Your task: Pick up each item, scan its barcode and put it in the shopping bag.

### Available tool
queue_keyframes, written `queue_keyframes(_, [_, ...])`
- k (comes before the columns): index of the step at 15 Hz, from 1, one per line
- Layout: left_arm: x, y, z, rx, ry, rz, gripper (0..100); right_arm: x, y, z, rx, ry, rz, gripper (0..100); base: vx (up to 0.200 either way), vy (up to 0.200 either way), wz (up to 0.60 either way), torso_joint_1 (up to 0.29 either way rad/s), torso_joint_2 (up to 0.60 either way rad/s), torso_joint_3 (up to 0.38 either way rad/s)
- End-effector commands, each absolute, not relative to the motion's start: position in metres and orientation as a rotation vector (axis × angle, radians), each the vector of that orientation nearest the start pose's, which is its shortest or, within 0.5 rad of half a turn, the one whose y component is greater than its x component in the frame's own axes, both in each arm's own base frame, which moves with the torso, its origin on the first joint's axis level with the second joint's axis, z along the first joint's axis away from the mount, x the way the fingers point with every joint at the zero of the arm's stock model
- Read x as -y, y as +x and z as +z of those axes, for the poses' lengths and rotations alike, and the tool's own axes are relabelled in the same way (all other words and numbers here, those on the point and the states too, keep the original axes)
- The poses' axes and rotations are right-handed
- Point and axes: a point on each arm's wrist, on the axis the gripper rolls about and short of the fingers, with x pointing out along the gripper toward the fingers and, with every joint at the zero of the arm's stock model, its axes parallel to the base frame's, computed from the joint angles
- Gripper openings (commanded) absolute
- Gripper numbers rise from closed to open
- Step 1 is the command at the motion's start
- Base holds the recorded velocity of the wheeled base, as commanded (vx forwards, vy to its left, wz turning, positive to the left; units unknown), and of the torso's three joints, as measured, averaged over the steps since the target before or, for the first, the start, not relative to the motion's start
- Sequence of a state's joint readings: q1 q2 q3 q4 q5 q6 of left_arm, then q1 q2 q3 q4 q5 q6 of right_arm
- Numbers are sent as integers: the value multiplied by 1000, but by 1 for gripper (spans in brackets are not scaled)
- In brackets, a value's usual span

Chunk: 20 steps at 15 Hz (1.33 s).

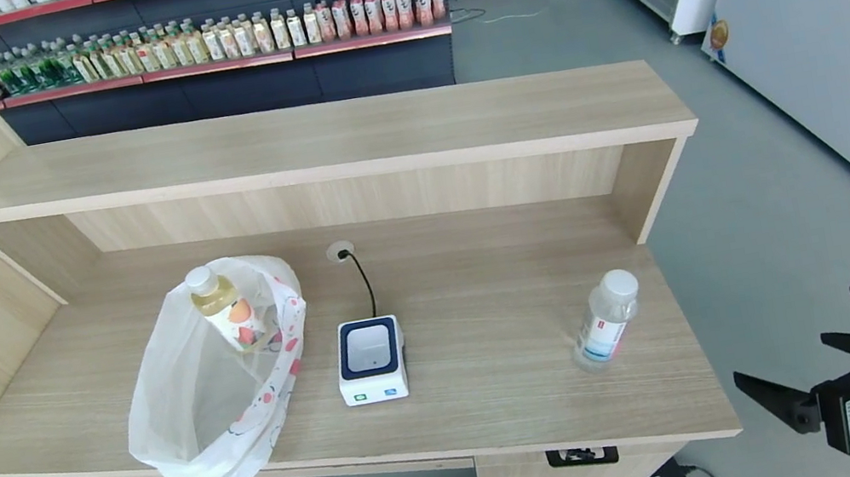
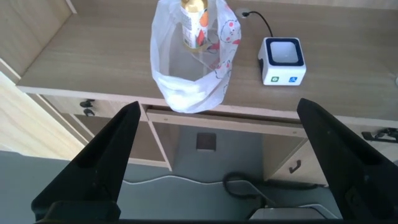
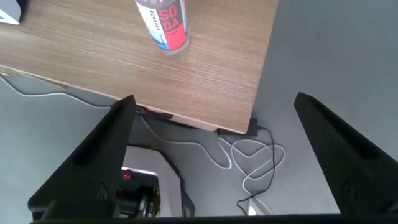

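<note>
We see a clear bottle standing up on the right side of the wooden counter, near the front edge. It has a white cap and a white label with red on top and blue below. No one is holding it, and it stands well apart from the bag. The right gripper hangs off the front right corner of the counter, higher than the top. Its two black fingers are spread wide, with nothing between them. The scanner sits in the middle of the counter. It is a small white box with a dark blue frame around its glass, and it has a green square and a blue square on its front. A black cord runs from it to a round hole further back. The white plastic bag lies just beside the scanner on the left, with little red and pink shapes on it. A second bottle with a white cap and a yellow drink leans inside the bag, and its label shows an orange picture. The left gripper hangs in front of the counter, facing the bag. Its fingers are wide apart too and hold nothing. Far behind, shelves hold rows of drinks.
</note>
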<state>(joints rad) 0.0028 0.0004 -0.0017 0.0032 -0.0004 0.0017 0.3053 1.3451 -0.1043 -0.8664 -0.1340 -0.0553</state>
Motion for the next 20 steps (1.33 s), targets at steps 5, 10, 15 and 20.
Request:
queue_keyframes(5, [0,-23,76,-2,2,3,100,-66,205,63,-421,-219,205,100,0,0,0,0,0,0])
queue_keyframes(10, [0,-23,76,-2,2,3,100,-76,233,44,-379,-274,219,100,0,0,0,0,0,0])
queue_keyframes(15, [0,-23,76,-2,2,3,100,-80,245,40,-344,-269,223,100,0,0,0,0,0,0])
queue_keyframes(20, [0,-23,76,-2,2,3,100,-91,265,41,-283,-260,238,100,0,0,0,0,0,0])
